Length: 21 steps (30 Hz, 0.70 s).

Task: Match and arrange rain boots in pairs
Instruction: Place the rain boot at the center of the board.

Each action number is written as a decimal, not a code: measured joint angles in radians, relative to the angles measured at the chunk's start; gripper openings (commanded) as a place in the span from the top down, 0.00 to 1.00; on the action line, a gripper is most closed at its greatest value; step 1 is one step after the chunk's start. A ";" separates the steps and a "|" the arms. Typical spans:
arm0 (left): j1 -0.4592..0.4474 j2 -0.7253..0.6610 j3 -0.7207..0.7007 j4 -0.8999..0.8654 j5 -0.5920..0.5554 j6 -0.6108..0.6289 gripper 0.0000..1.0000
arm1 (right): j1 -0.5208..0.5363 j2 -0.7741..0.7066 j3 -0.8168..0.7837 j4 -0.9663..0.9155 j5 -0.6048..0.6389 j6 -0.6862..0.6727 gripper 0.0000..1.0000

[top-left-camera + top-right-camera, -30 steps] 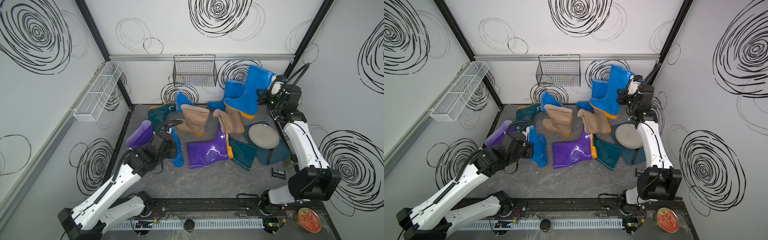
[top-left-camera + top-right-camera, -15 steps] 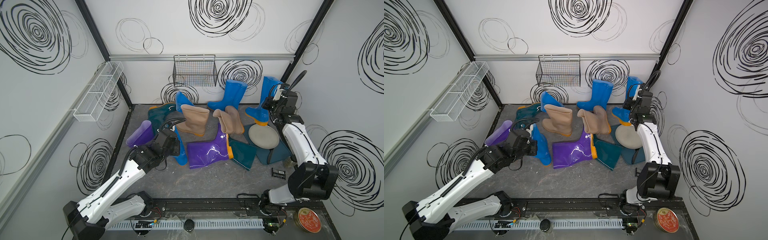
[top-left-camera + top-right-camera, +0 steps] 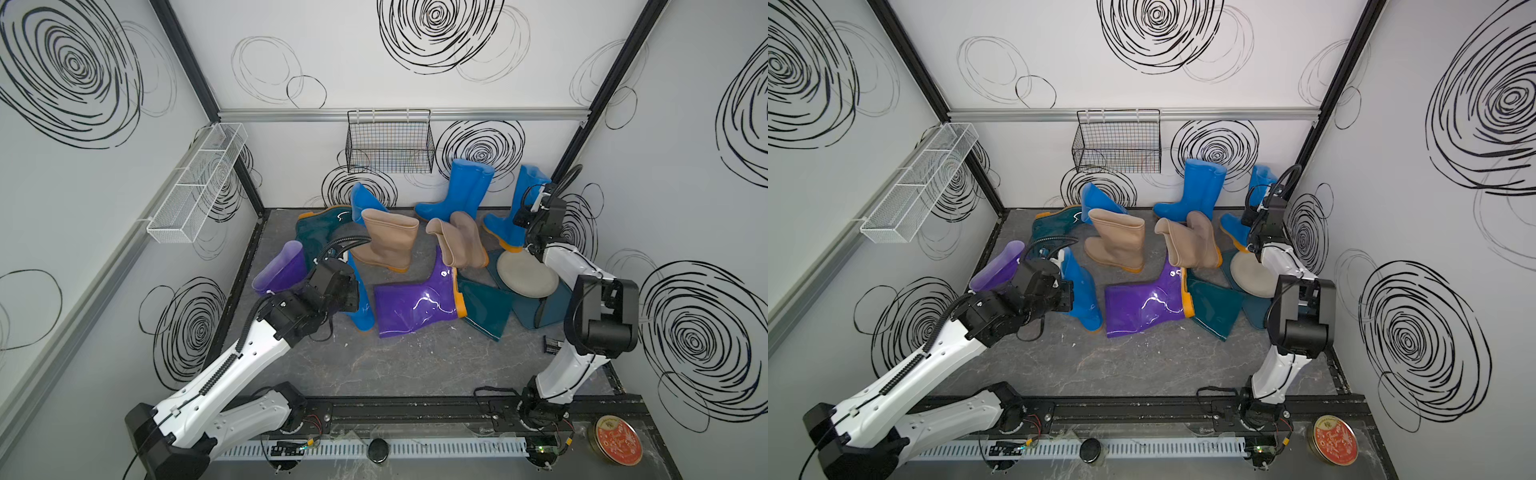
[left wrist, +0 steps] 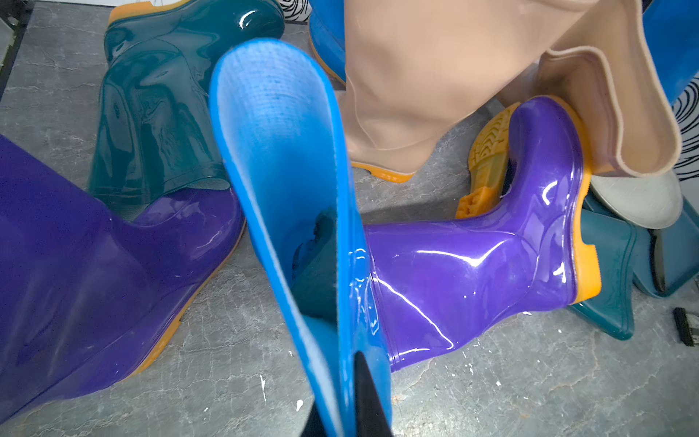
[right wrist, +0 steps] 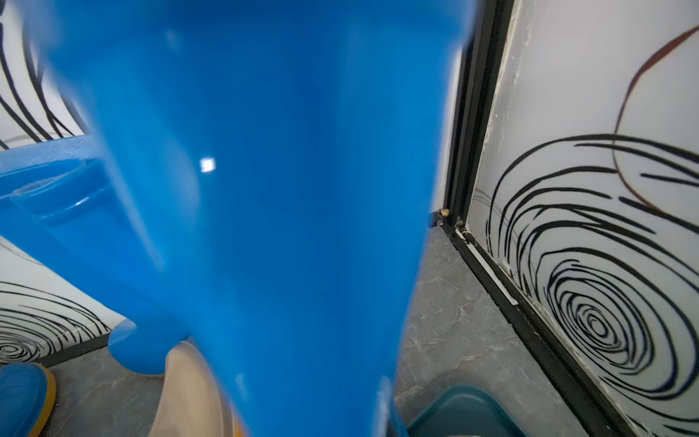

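My left gripper (image 4: 340,416) is shut on the shaft rim of a bright blue rain boot (image 3: 359,305) that stands between two purple boots, one upright (image 3: 280,270) and one lying down (image 3: 415,303). My right gripper (image 3: 523,217) is shut on the shaft of another blue boot (image 3: 509,216), which stands by the back right corner and fills the right wrist view (image 5: 264,189), hiding the fingers. A third blue boot (image 3: 461,195) stands at the back wall. Two tan boots (image 3: 386,243) (image 3: 461,245) and two dark teal boots (image 3: 320,226) (image 3: 484,307) lie around the middle.
A flat teal tray (image 3: 544,311) with a round grey plate (image 3: 528,274) lies by the right arm. Another blue boot (image 3: 363,203) leans behind the tan one. A black wire basket (image 3: 388,141) hangs on the back wall, and a white mesh shelf (image 3: 199,183) on the left wall.
My right gripper has carried its blue boot from high in the air down and rightward to the floor by the back right corner. The left gripper has shifted its blue boot slightly to the right.
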 measured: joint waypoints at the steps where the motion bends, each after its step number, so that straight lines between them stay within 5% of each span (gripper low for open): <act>1: 0.000 0.000 0.000 -0.002 -0.002 -0.003 1.00 | 0.002 0.012 -0.001 0.027 -0.002 0.000 0.97; 8: -0.009 0.000 0.000 -0.003 -0.009 -0.015 1.00 | 0.022 0.042 -0.001 0.080 -0.029 -0.014 0.67; 11: -0.010 -0.001 0.000 -0.003 -0.011 -0.015 1.00 | 0.026 0.020 -0.017 0.070 -0.031 -0.021 0.34; 14: -0.010 -0.002 0.000 -0.007 -0.015 -0.015 1.00 | 0.027 -0.039 -0.055 0.053 -0.033 -0.038 0.15; 21: -0.009 -0.003 0.000 -0.014 -0.021 -0.007 1.00 | 0.027 -0.117 -0.024 -0.023 -0.018 -0.115 0.06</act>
